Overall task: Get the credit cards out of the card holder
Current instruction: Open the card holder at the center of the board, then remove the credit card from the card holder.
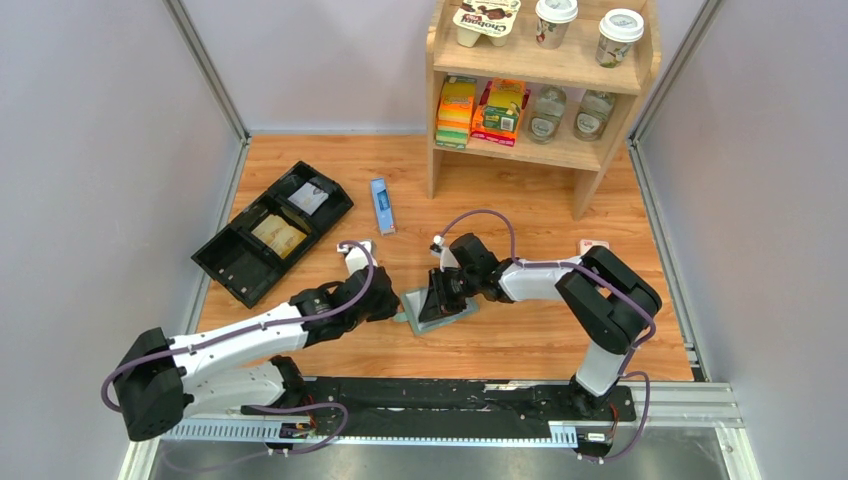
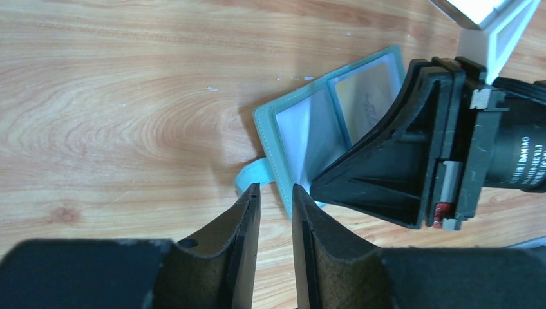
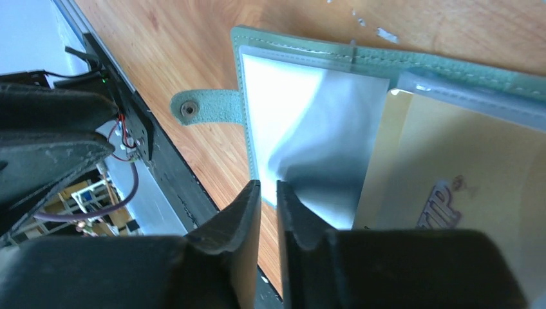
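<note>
Wooden table [image 1: 520, 335], from above: the card holder [image 1: 466, 306] lies open under the right gripper [image 1: 440, 295], with the left gripper [image 1: 388, 305] just beside it. A Chobani pack [image 1: 487, 18] tops the shelf [image 1: 600, 75].

Left wrist: its jaws are slightly apart and empty, near the strap [image 2: 252, 174]. "DAMIAO" is printed on the right arm.

Right wrist: its jaws are slightly apart over a clear pocket page [image 3: 309, 122]. A golden credit card [image 3: 451, 148] sits in the next pocket, its print unreadable.

"Chobani" on yogurt pack [image 1: 486, 18], 12 o'clock in top view. "DAMIAO" printed sideways on right arm's wrist motor [image 2: 525, 154], 3 o'clock in left wrist view. Tan credit card [image 3: 463, 161] inside card holder [image 3: 309, 51]: stylised letters, unreadable.
</note>
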